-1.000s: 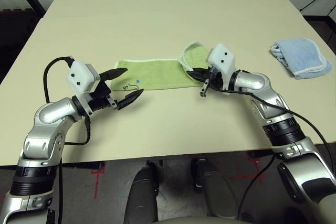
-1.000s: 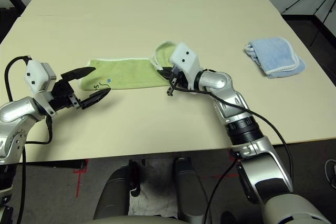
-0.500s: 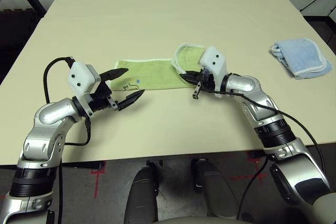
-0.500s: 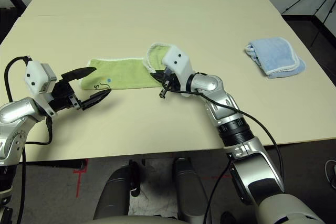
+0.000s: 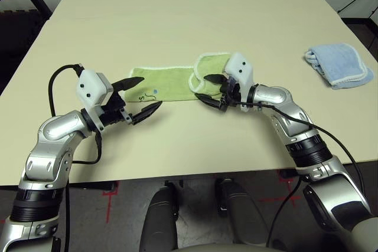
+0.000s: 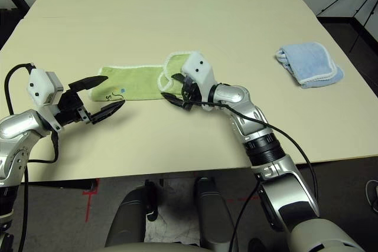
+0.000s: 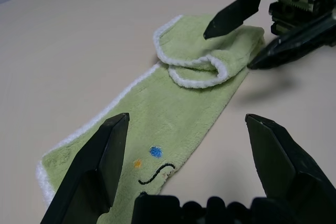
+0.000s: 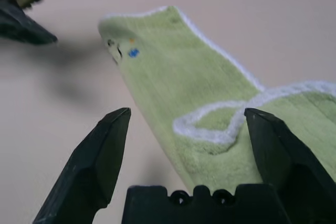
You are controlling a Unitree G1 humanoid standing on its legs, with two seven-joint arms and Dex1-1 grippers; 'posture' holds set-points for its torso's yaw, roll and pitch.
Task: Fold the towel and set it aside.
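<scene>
The towel (image 5: pixel 177 82) lies mid-table (image 5: pixel 177 4) as a long strip running left to right, its right end folded back over itself in a loose white-edged flap. The right gripper (image 5: pixel 208 88) sits at that folded end, fingers spread wide and holding nothing. The left gripper (image 5: pixel 142 95) hovers just near of the strip's left end, beside the scribbled mark (image 5: pixel 142 95), also wide open and empty. A blue cloth (image 5: pixel 338 64) lies well apart, far right.
</scene>
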